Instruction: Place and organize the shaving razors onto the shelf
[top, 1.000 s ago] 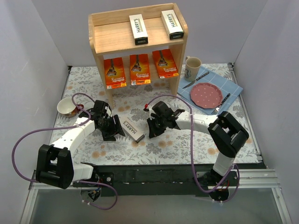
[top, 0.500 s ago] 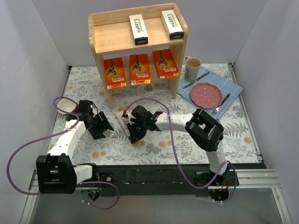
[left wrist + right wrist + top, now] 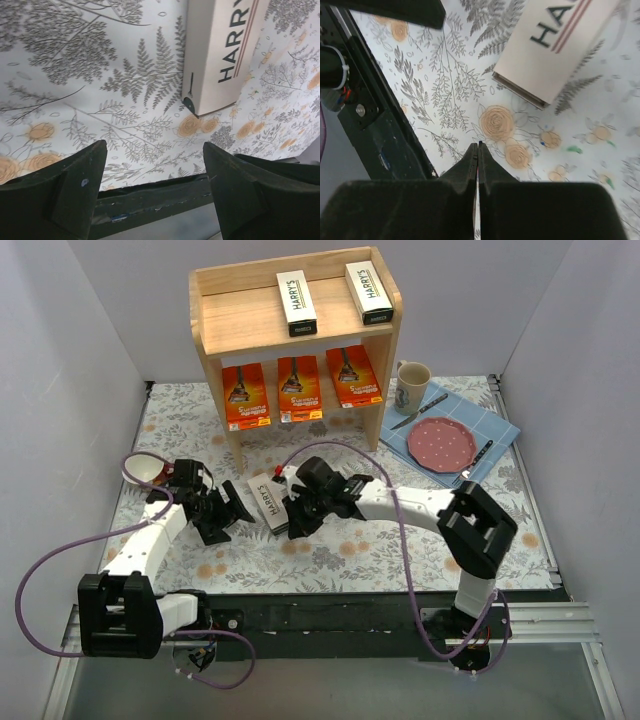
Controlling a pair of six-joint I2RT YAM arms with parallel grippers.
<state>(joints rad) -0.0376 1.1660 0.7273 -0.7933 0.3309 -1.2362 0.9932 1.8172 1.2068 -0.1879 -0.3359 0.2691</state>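
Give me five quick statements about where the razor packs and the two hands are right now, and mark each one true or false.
1. Two white HARRY'S boxes lie on the top tier of the shelf. True.
2. Three orange packs stand on the lower tier. True.
3. The right hand holds the third white box. False: that box lies flat on the table, and the right hand is shut on nothing beside it.
4. The left hand is shut. False: its fingers stand apart, empty, near the box.
5. The pink plate is left of the shelf. False: it sits to the right, on a blue cloth.
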